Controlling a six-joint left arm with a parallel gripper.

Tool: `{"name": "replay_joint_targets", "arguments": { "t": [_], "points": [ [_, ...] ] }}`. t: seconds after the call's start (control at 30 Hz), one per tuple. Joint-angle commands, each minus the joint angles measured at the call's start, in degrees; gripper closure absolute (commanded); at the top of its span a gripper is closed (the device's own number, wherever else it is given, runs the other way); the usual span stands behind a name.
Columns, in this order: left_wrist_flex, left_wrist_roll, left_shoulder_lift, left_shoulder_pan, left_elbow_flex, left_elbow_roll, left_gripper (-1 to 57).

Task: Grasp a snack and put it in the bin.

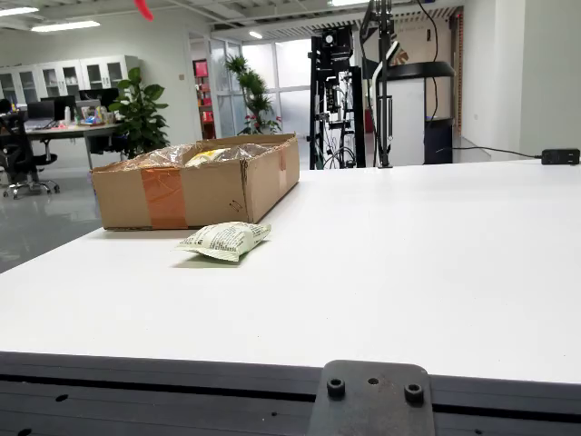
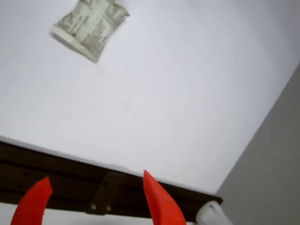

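Pale snack packet lying diagonally

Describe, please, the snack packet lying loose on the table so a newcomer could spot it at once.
In the view from the side, start at the cardboard box on the white table. On the bare tabletop just in front of it lies one snack packet, flat, pale green-white with dark print. Unlike the wrapped snacks inside the box, it lies alone in the open.
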Motion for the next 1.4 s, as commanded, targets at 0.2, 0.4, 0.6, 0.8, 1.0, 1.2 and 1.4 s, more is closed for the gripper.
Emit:
{"name": "replay_joint_targets", "arguments": {
  "t": [0.2, 0.4, 0.6, 0.8, 1.0, 1.2, 1.4],
  "points": [
    [-3.5, 6.7, 6.5, 1.8, 0.4, 0.1, 10.7],
    [-6.9, 12.6, 12.2, 3.4, 0.5, -0.1, 7.7],
    [-11.3, 19.4, 15.9, 5.5, 0.5, -0.7, 6.2],
    [-15.1, 25.0, 17.9, 8.4, 0.5, -1.1, 4.3],
    [-17.5, 28.7, 20.1, 11.9, 0.5, -1.5, 2.0],
    [-20.9, 31.7, 23.4, 14.0, 0.5, -1.6, 0.3],
    [-24.9, 34.1, 26.5, 14.5, 0.5, -1.6, -0.6]
  ]
}}
